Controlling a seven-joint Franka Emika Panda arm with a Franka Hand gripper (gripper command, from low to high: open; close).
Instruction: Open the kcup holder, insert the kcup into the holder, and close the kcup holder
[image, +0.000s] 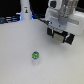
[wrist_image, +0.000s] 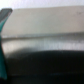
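My gripper (image: 59, 31) sits against the kcup holder (image: 59, 38) near the worktop's far edge; whether the jaws are open I cannot tell. The kcup (image: 35, 55) lies mid-worktop, well apart. Blind contact may shove the holder instead of opening it

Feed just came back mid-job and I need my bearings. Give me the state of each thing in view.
kcup: upright on the white table, clear of everything, not inserted.
kcup holder: partly hidden by the arm; open or closed cannot be told.
gripper: at the holder; jaws not discernible.
white post: upright at the back.
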